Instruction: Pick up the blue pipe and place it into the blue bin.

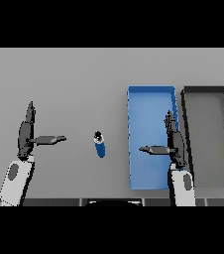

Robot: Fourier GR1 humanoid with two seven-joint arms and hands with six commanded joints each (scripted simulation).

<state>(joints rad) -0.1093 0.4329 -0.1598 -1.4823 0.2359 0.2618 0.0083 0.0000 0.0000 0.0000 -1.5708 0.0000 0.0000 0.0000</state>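
Observation:
A small blue pipe (pixel 100 145) with a dark cap at its far end lies on the grey table, just left of the blue bin (pixel 143 104). My right hand (pixel 174 141) hovers over the bin's right side, fingers straight and thumb pointing left, holding nothing. My left hand (pixel 26 131) is at the left, open, its thumb pointing right toward the pipe, well apart from it.
A dark grey bin (pixel 206 90) stands directly right of the blue bin, their long sides nearly touching. Both bins reach close to the table's near edge.

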